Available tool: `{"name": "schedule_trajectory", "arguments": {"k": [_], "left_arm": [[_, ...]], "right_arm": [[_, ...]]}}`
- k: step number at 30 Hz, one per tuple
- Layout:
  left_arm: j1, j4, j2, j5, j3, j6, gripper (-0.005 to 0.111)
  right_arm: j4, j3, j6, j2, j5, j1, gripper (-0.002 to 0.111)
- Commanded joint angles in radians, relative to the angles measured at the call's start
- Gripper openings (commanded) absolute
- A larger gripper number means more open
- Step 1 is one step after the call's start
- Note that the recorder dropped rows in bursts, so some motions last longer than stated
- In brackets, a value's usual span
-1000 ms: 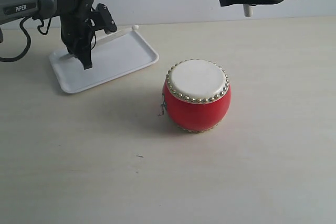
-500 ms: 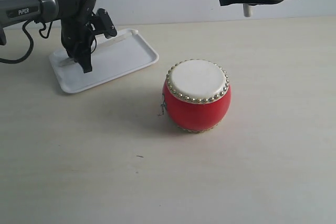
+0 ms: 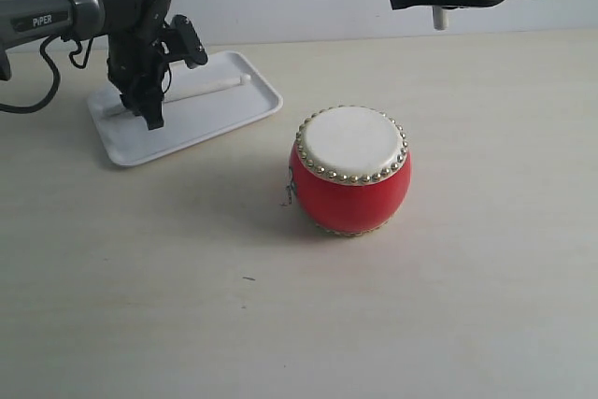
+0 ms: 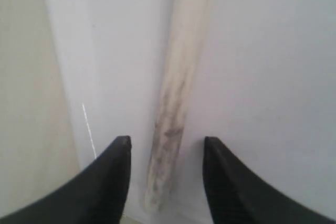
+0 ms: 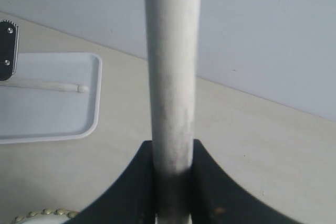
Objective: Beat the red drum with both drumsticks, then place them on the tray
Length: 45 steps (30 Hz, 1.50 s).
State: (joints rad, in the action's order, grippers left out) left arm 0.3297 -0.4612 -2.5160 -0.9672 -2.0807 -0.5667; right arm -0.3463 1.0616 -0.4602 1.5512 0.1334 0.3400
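Your left gripper [image 4: 165, 142] holds its jaws apart over one slim off-white wooden drumstick [image 3: 210, 87] lying in the flat white plastic tray [image 3: 254, 111], far left. Your right gripper [image 5: 172, 153] clamps the other drumstick [image 5: 172, 51] high at far right. The glossy red barrel drum [image 3: 350, 195] sits centre.

You count: red drum [image 3: 350, 170], one; tray [image 3: 229, 111], one; drumsticks [image 3: 213, 88], two, second drumstick [image 5: 172, 77] included.
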Motion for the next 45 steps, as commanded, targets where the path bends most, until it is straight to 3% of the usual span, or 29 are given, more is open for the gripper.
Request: {"name": "schedule_trajectory", "arguments": {"k": [1, 7, 11, 16, 22, 26, 34, 38, 42, 45], "left_arm": [[0.001, -0.02, 0.005, -0.009, -0.004, 0.024, 0.05], [0.001, -0.144, 0.027, -0.06, -0.004, 0.147, 0.05], [0.001, 0.004, 0.115, -0.078, -0.004, 0.179, 0.05], [-0.038, 0.53, 0.209, -0.1, -0.004, 0.093, 0.05], [-0.114, 1.299, 0.21, -0.254, 0.061, -0.299, 0.05], [-0.168, 1.605, 0.213, -0.254, 0.159, -0.484, 0.05], [-0.255, 1.829, 0.235, -0.254, 0.424, -0.707, 0.05], [-0.272, 1.945, 0.264, -0.254, 0.544, -0.853, 0.05], [-0.263, 1.977, 0.41, -0.254, 0.678, -0.994, 0.05], [-0.237, 1.997, 0.529, -0.254, 0.761, -1.056, 0.05]], "right_arm": [[-0.005, 0.008, -0.008, 0.0, -0.016, -0.004, 0.0], [-0.005, 0.008, -0.008, 0.0, -0.018, -0.004, 0.0], [-0.001, 0.008, -0.061, 0.0, -0.018, -0.004, 0.0], [-0.014, 0.008, -0.096, 0.0, 0.038, -0.004, 0.0], [-0.04, 0.008, -0.185, 0.0, 0.105, -0.004, 0.0], [-0.202, 0.008, -0.339, 0.002, 0.163, -0.004, 0.0], [-0.986, 0.013, -1.13, 0.087, 0.48, -0.008, 0.0], [-1.038, 0.067, -1.096, 0.191, 0.657, -0.054, 0.0], [-1.132, 0.123, -1.056, 0.305, 0.969, -0.106, 0.0], [-1.112, 0.123, -1.056, 0.305, 1.008, -0.106, 0.0]]}}
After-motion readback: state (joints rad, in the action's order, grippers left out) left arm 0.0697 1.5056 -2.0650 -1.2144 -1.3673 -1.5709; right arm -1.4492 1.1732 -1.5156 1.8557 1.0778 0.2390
